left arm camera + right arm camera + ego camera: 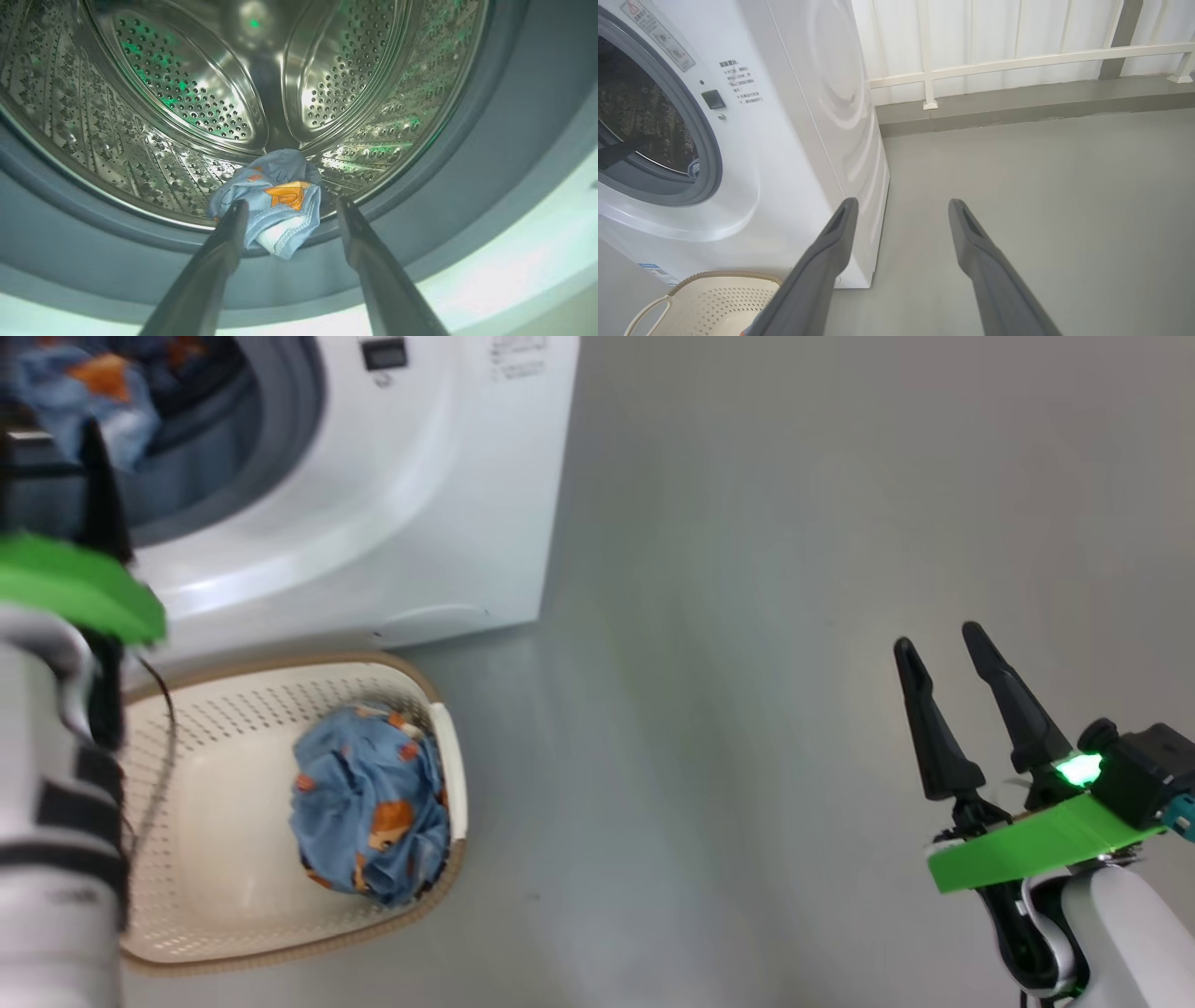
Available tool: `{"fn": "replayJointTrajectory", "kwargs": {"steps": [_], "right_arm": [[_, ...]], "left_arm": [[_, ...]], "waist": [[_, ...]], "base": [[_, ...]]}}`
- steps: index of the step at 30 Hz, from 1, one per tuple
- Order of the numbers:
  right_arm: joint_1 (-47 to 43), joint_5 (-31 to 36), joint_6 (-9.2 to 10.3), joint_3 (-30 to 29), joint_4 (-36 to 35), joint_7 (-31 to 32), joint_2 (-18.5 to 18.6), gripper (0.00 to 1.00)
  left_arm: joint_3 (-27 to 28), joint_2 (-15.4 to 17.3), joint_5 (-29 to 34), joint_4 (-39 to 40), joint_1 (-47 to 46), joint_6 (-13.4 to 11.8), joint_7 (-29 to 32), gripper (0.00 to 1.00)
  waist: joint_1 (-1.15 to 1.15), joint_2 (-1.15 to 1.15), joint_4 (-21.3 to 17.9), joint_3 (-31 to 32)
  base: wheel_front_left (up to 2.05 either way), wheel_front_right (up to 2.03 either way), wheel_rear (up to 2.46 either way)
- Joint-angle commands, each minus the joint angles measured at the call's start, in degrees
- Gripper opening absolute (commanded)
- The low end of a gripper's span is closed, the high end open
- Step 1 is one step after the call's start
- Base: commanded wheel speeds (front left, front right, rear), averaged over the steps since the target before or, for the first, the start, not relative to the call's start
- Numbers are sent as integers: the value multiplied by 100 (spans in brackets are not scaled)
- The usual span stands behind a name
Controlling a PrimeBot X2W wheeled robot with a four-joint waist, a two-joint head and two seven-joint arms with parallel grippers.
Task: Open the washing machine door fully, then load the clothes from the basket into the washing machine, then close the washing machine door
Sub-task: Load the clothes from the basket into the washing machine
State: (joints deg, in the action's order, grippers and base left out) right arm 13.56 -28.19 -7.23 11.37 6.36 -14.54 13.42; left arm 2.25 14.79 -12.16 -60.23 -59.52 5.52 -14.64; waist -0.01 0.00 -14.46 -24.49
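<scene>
Progress: washing machine mouth stands exposed and loading is judged partway.
- One garment lies on the drum lip, between the spread fingers of the left tool.
- Remaining: clothes bundled in the basket; closure pending.
- Right tool: spread, empty, well apart over the floor.

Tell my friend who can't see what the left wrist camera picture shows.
A blue piece of clothing with orange pictures lies at the front lip of the shiny steel drum of the washing machine, drooping onto the grey rubber ring. The left gripper is open, one dark finger on each side of it.
</scene>
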Motion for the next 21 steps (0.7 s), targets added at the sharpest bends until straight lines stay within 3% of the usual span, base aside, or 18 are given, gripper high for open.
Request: {"fn": "replayJointTrajectory", "kwargs": {"steps": [1,21], "right_arm": [[-166,47,-25,54,-101,-46,163,100],[-989,112,-25,-93,-52,-46,516,100]], "left_arm": [[118,159,-57,401,452,44,-34,100],[466,-516,59,2806,3512,168,-35,100]], "waist": [[1,0,285,367],[1,0,802,1483]], "base": [[0,0,0],[0,0,0]]}}
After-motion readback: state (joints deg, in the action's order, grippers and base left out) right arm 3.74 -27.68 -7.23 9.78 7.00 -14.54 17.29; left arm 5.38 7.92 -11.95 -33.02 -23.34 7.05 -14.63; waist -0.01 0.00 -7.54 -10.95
